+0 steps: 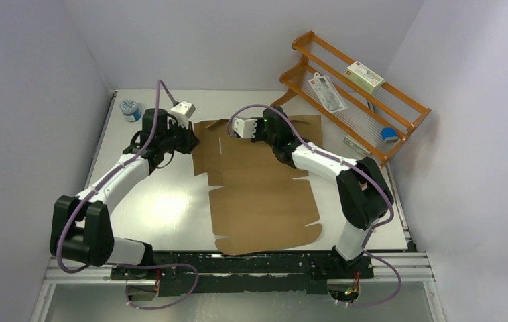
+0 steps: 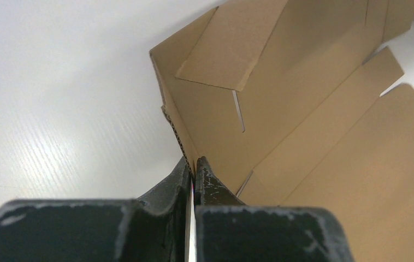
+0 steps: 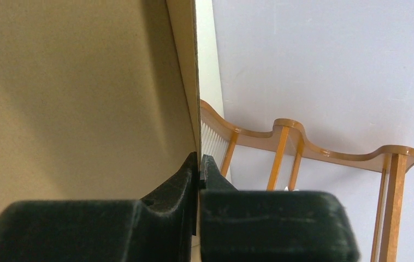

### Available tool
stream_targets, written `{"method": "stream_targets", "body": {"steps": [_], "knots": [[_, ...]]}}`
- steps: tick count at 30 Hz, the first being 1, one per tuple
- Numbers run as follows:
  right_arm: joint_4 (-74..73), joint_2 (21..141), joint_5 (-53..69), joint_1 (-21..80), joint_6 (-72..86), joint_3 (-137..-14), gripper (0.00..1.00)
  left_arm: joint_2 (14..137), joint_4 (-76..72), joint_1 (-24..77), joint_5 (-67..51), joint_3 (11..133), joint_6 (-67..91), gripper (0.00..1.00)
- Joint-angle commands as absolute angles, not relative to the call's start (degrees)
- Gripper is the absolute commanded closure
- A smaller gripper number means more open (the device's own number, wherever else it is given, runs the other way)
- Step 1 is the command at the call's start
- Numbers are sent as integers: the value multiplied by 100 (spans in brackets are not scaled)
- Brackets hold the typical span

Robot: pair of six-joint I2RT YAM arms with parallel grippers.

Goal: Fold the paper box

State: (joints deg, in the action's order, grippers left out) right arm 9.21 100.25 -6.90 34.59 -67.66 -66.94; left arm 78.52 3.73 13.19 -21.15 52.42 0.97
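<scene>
From above, the paper box [image 1: 265, 194] is lying as a plain brown die-cut sheet, mostly flat in the middle of the white table [image 1: 164, 208], its notched flaps reaching towards the near edge and its far part sitting between the two arms. The left gripper [image 1: 192, 139] is meeting the sheet's far left edge and the right gripper [image 1: 259, 123] is meeting its far edge; whether either is open or closed is too small to make out here. An orange wooden rack [image 1: 352, 94] is standing at the far right corner. In the left wrist view, the paper box [image 2: 325, 136] is showing creased panels, a narrow slot and a small flap bending up from the table [image 2: 57, 82]. The left gripper [image 2: 195, 164] is pinching the cardboard's raw corrugated edge, with its two black fingers [image 2: 166, 188] clamping the sheet between their tips. In the right wrist view, the paper box [image 3: 74, 98] is filling the left side as an upright brown panel. The right gripper [image 3: 200, 161] is gripping that panel's thin edge with fingers pressed together on it, and the rack [image 3: 297, 142] is standing behind against the pale wall.
</scene>
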Motion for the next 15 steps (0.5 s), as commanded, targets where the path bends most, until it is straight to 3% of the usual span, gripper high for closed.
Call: {"method": "stream_targets", "body": {"steps": [1,15], "knots": [[1665,10152,-258,3599,-6535,-6864,100,8106,744,1787,-2616,5264,-206,95],[2092,10644,-27,3579,-5465,-7201,100,8097,1112,2405,-2541,5334,-874,94]]}}
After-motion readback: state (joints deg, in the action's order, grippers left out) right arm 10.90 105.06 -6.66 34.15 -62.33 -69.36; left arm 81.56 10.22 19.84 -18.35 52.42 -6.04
